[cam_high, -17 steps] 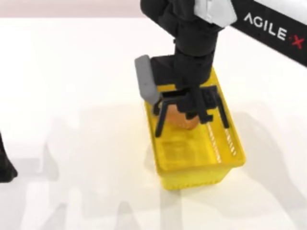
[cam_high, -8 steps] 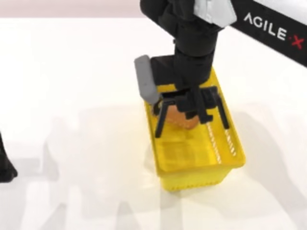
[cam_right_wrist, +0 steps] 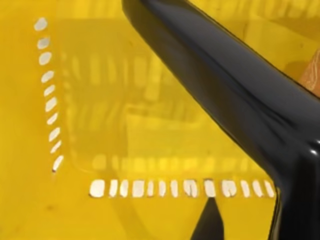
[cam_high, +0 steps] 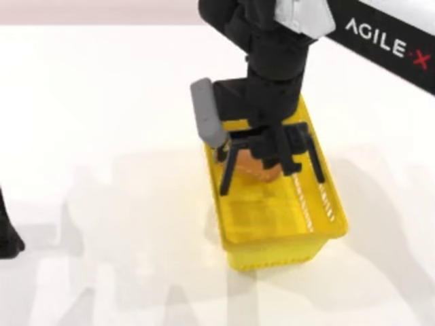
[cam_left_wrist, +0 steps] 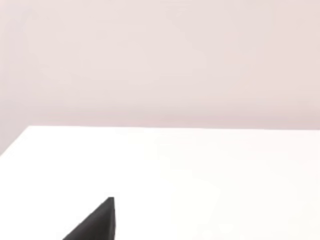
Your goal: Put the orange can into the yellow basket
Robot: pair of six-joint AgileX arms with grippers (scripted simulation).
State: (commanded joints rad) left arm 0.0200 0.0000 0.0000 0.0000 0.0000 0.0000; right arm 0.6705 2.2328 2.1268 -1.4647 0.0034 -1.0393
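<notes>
The yellow basket (cam_high: 319,234) stands right of the table's middle, its black swing handle (cam_high: 314,157) raised across its far half. The orange can (cam_high: 253,166) shows inside the basket's far end, mostly hidden under my right gripper (cam_high: 273,161). In the right wrist view the handle (cam_right_wrist: 225,95) crosses the picture and a sliver of the can (cam_right_wrist: 312,75) shows behind it, away from the one visible fingertip (cam_right_wrist: 210,222), which has nothing against it. That gripper is open. My left gripper (cam_high: 5,241) is parked at the table's left edge, one fingertip (cam_left_wrist: 100,222) showing alone.
The right arm (cam_high: 279,61) reaches in from the far right and covers the basket's far wall. A grey bar-shaped part (cam_high: 207,112) juts from its wrist over the basket's far left corner. The basket's near half (cam_high: 265,214) holds nothing.
</notes>
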